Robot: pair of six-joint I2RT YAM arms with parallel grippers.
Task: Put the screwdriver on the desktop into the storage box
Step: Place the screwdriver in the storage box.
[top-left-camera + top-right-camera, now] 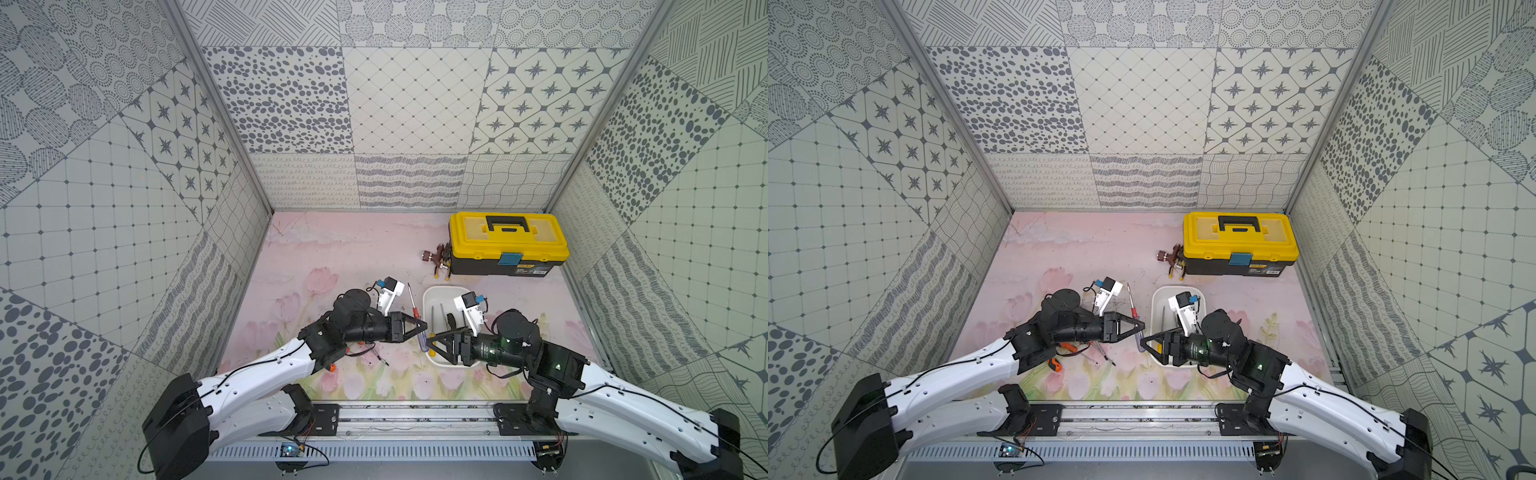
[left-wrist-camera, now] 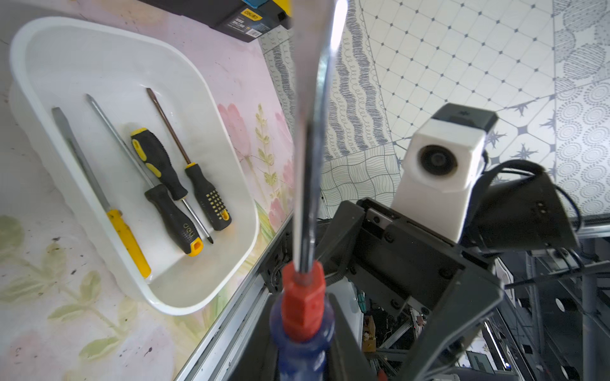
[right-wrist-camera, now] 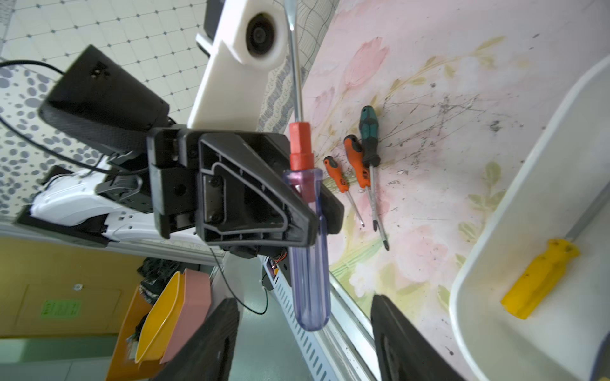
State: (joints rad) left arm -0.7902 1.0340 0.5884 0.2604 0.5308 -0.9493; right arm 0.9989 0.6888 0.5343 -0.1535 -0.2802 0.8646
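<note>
Clamping down hard, the left gripper (image 1: 424,327) has the screwdriver (image 3: 310,270) pinched on its see-through purple-blue handle, right next to the red collar. So the tool is up in the air, off the desktop (image 1: 332,257), and it's just beside the left edge of the storage box (image 2: 99,66) rather than inside it. In both top views its steel shaft points off toward the back wall.

The right gripper (image 1: 430,340) faces the left one tip to tip over the near-left corner of the box. Its fingers (image 3: 211,343) are spread wide and gripping nothing. The right wrist view shows the butt of the handle hanging between them with a gap on each side.

Four other screwdrivers (image 2: 168,211) already lie flat in the box. Three more (image 3: 369,132) lie on the desktop under the left arm. A yellow-lidded toolbox (image 1: 507,237) sits at the back right.
</note>
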